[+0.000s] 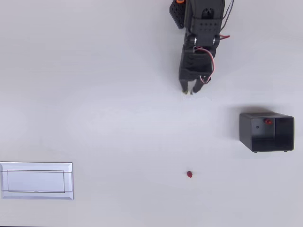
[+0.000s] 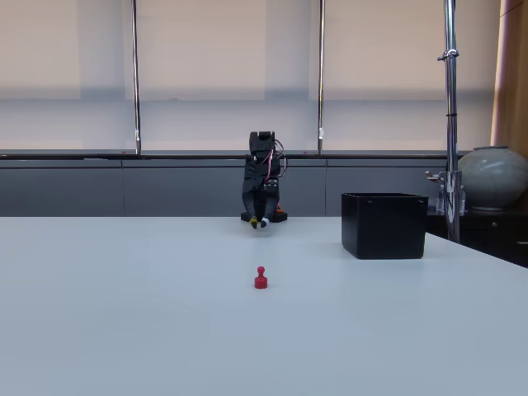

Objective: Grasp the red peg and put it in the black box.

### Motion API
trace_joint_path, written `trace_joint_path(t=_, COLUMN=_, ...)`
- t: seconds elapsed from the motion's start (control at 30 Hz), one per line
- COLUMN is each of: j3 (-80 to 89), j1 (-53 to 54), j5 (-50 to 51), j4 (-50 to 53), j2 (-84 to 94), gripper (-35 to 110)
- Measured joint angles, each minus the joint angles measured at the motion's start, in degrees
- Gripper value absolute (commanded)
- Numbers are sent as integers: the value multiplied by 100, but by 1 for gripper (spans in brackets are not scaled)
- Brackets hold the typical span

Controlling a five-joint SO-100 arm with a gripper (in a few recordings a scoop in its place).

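The red peg (image 1: 189, 174) stands upright on the white table, alone in the lower middle of the overhead view; in the fixed view the red peg (image 2: 261, 278) is in front of the arm. The black box (image 1: 267, 132) sits to the right, its hollow showing a small red piece (image 1: 268, 122) inside. In the fixed view the black box (image 2: 384, 224) is right of the arm. My gripper (image 1: 188, 90) hangs tips-down near the arm's base, far from the peg and left of the box, fingers together and holding nothing. The fixed view has the gripper (image 2: 258, 222) just above the table.
A flat white tray (image 1: 36, 180) lies at the lower left edge of the overhead view. A metal pole (image 2: 450, 115) and a round grey vase (image 2: 493, 177) stand beyond the table's right side in the fixed view.
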Motion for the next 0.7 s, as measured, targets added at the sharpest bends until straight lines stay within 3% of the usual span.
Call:
trace_joint_path(t=0.13, j3=35, j1=-53, j5=-105, j4=-1266, j2=1143, gripper=8)
trace_joint_path(t=0.33, j3=598, j1=-132, j5=-26, j4=-1485, j2=2303, gripper=14)
trace_joint_path(t=0.7, j3=2171, j1=-141, j5=-272, j4=-1960, j2=4078, gripper=13)
